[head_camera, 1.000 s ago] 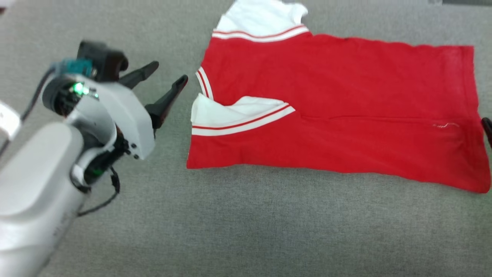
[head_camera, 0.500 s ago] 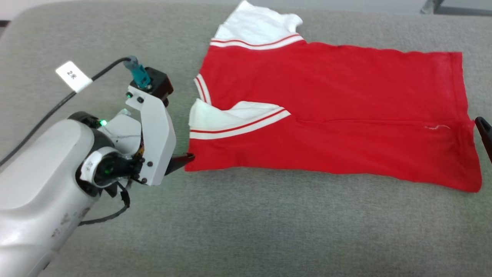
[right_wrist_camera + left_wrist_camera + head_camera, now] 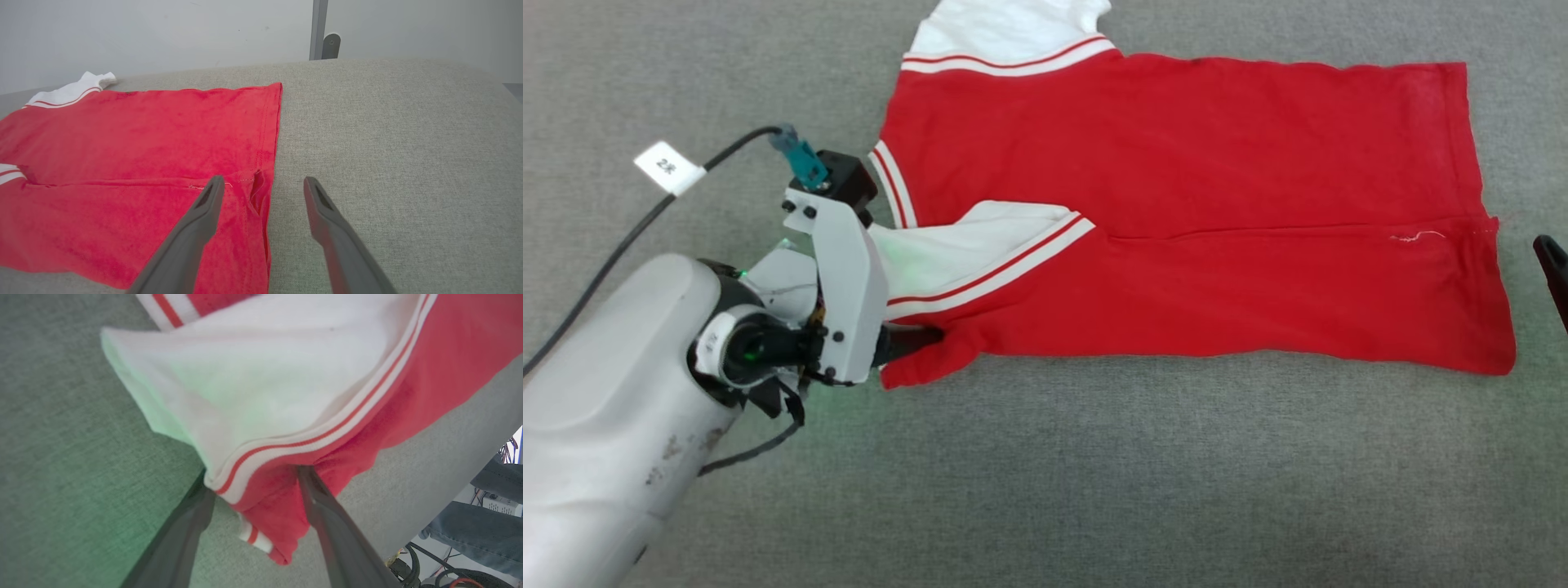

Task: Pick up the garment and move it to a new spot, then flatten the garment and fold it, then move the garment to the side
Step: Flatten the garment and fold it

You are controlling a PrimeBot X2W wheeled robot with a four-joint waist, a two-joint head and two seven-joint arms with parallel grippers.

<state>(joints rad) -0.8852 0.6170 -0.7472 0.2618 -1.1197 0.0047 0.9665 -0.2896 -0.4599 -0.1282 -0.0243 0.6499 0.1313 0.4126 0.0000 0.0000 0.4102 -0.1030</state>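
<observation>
The shirt point(image 3: 1176, 163) corner, apparently inside the wide left gripper point(image 3: 253, 473), should be pinched deeply, the hem point(image 3: 269, 155) by the wide right gripper point(image 3: 263, 179).

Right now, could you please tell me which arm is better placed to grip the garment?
Left. The left gripper, open, straddles the garment's corner, with cloth between its fingers. The right gripper, also open, hovers by the hem, apparently clear of the cloth.
</observation>
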